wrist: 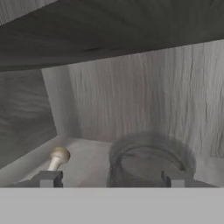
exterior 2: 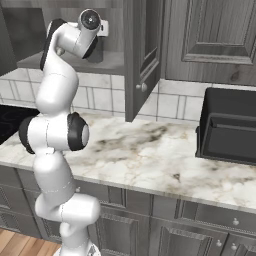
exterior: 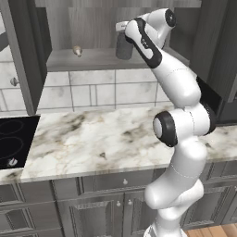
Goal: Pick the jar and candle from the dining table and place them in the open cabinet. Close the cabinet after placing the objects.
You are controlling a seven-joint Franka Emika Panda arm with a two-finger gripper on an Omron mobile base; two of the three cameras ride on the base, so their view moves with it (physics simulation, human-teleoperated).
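Observation:
The dark grey jar (exterior: 124, 50) stands on the inner shelf (exterior: 83, 60) of the open cabinet, right of the middle. My gripper (wrist: 112, 178) is inside the cabinet just above and around the jar (wrist: 148, 164). Its jaws are open, one finger well clear to the jar's left and the other at its right side. The candle (exterior: 77, 50) sits on the same shelf, further left, and appears as a pale knob-like shape (wrist: 59, 156) in the hand view. In the right base view my hand hides part of the jar (exterior 2: 95, 51). The dining table is out of view.
Both cabinet doors stand open, one on the left (exterior: 23, 55) and one on the right (exterior 2: 142, 55). Below lies a marble counter (exterior: 92, 134) with a black cooktop (exterior: 11, 141) at its left and a black box-like appliance (exterior 2: 230, 127) at its right.

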